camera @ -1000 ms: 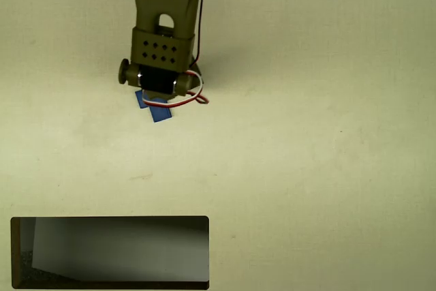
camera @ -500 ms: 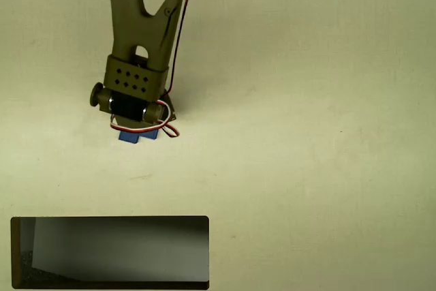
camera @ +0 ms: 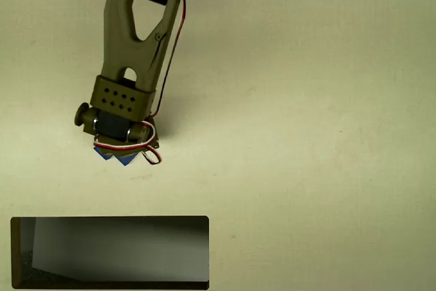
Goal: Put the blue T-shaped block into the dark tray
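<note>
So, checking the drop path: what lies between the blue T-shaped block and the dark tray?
Nothing: in the overhead view only bare pale table separates the small bright-blue T-shaped block from the large dark rectangular tray.

Overhead view. The blue T-shaped block (camera: pixel 113 157) is mostly hidden beneath the gripper (camera: pixel 117 149); only blue corners show at the wrist's 6 o'clock edge, so its T outline cannot be read. The fingers are covered by the wrist housing. The arm (camera: pixel 139 25) is cut off at 12 o'clock.
</note>
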Action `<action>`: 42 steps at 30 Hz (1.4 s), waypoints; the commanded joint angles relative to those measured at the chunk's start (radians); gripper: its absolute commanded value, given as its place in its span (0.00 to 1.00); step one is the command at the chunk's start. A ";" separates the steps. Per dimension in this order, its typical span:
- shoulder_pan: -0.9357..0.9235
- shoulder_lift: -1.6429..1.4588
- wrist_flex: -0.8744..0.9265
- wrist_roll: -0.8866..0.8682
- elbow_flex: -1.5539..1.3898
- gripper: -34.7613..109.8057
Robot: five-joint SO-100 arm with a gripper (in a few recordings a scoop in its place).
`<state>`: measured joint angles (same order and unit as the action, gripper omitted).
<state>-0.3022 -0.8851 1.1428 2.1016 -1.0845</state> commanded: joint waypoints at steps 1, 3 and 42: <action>-0.006 -0.043 0.009 0.018 -0.011 0.24; 0.008 -0.138 0.015 0.031 -0.103 0.24; 0.095 -0.002 -0.454 0.066 -0.169 0.24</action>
<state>-0.2378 -0.8882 0.6826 2.1921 -1.2701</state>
